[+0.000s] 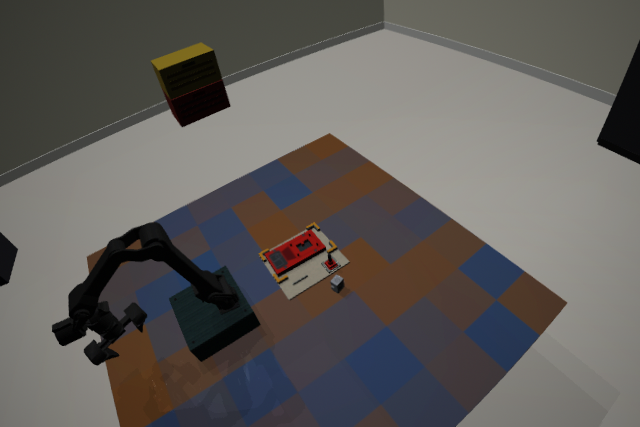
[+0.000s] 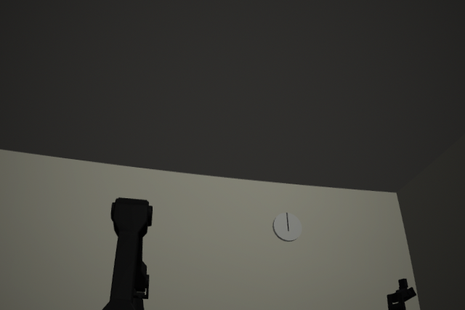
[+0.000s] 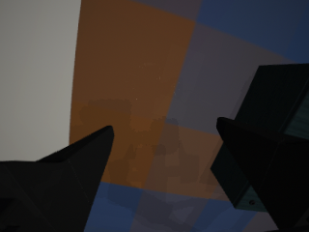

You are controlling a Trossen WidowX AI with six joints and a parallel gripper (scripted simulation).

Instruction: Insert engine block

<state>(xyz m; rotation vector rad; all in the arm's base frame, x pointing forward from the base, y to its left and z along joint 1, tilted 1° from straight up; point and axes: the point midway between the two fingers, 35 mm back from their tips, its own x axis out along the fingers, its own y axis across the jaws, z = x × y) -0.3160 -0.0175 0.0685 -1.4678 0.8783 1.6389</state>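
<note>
The red car body (image 1: pixel 289 258) lies on a pale board (image 1: pixel 292 290) between yellow corner pieces in the top view. Its dark opening (image 1: pixel 306 246) is toward the right end; no block stands up from it. A small grey block (image 1: pixel 337 283), which looks like the engine block, rests on the patterned mat just off the board's front right edge. Its slot and the rib are too small to tell. My gripper (image 1: pixel 128 342) (image 3: pixel 165 126) is open and empty, far to the left of the board, beyond the arm's base. The wrist view shows neither car body nor block.
The dark green base block (image 1: pixel 214 326) (image 3: pixel 270 101) stands between gripper and board. A red piece with a black upright (image 1: pixel 330 262) and a thin dark bar (image 1: pixel 300 280) are on the board. A yellow and dark red box (image 1: pixel 191 83) is behind. The exterior view shows the arm (image 2: pixel 126 258) and a wall clock (image 2: pixel 287 226).
</note>
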